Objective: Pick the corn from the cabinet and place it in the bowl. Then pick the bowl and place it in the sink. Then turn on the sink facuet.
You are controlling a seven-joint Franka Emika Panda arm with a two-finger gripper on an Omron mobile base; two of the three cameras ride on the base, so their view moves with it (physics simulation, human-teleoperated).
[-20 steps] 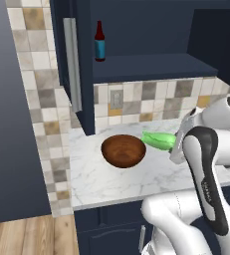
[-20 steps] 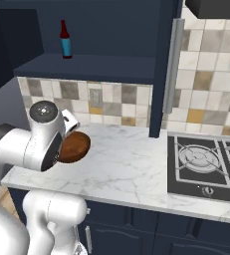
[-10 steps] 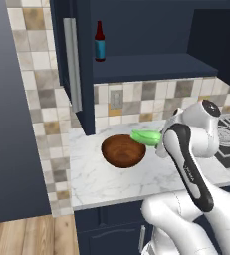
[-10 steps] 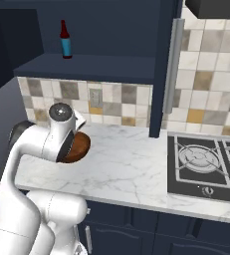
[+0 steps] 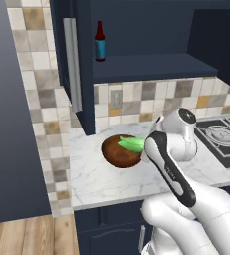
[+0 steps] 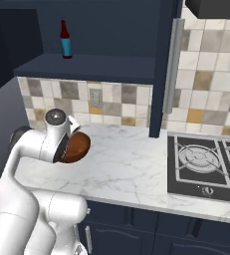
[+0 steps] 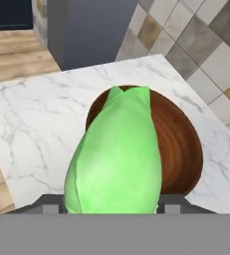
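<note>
Setting: domestic kitchen, rendered. Evidence on view: white marble counter (image 6: 136, 169) across the middle of the frame; backsplash (image 6: 116, 102) of beige, grey and tan tiles behind it; dark navy cabinet (image 5: 86, 64) at upper centre, with a long grey bar handle (image 5: 72, 64); one bottle (image 5: 100, 42) standing on its shelf; black gas hob (image 6: 206, 162) at right; navy base cupboards (image 6: 146, 229) along the bottom; wood-plank floor (image 5: 27, 234) at lower left.
</note>
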